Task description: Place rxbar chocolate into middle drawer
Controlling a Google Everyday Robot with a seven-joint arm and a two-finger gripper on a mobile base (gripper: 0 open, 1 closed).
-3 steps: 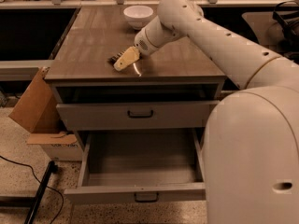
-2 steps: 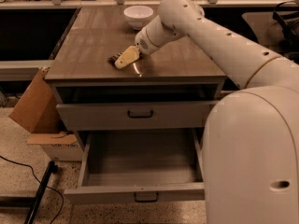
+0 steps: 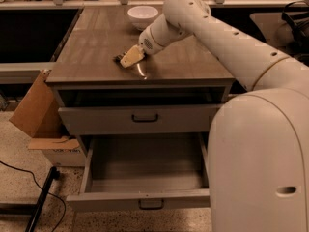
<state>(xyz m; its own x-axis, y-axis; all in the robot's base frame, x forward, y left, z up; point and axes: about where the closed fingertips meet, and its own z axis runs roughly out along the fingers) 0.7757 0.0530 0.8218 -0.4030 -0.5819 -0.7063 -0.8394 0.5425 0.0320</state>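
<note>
Pickup step: claw (image 3: 127,59) sits low on the bench (image 3: 96,37) at the rxbar chocolate (image 3: 117,58), grip state unclear, so you next need a lift, then a carry to the open middle drawer (image 3: 111,201).

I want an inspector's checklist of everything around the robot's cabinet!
Surface: brown cabinet top, flat.
Job's things: rxbar chocolate, small and dark, at the end effector's tip, whether it is gripped cannot be told; middle drawer pulled open, nothing seen inside.
Clutter: white bowl at the back of the top.
Grippers: end effector low over the cabinet top.
Cables: black cable on the floor, left.
Surroundings: cardboard box beside the cabinet; upper drawer almost shut.
</note>
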